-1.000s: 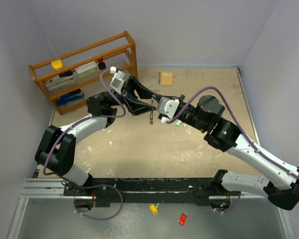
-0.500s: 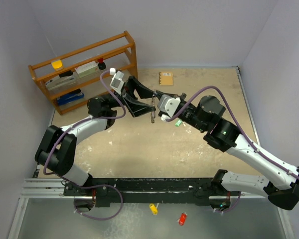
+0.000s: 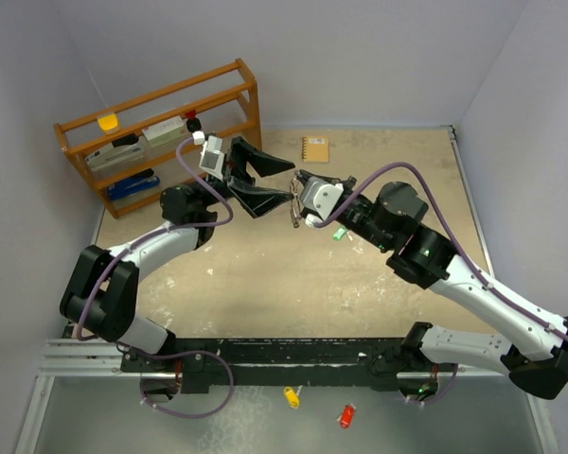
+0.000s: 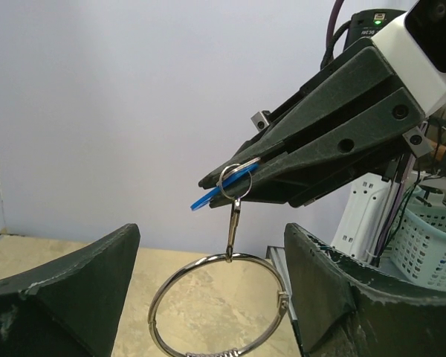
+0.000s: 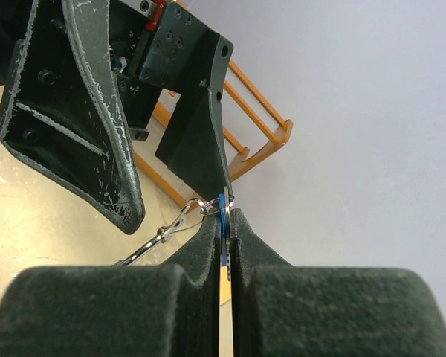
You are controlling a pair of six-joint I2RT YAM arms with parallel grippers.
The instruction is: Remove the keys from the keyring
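Blue-tagged key (image 4: 212, 195): pinched in right gripper (image 4: 224, 181), long axis along the gripper, tip toward left gripper (image 3: 289, 182), which is spread wide. Keyring (image 4: 282, 303): hangs upright beneath, between the left jaws, above beige table (image 3: 265, 274); pale walls (image 3: 360, 57).

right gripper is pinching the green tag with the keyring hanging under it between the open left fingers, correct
No: the tag in the right gripper is blue, not green; the left wrist view shows it. The keyring does hang under it inside the open left gripper.
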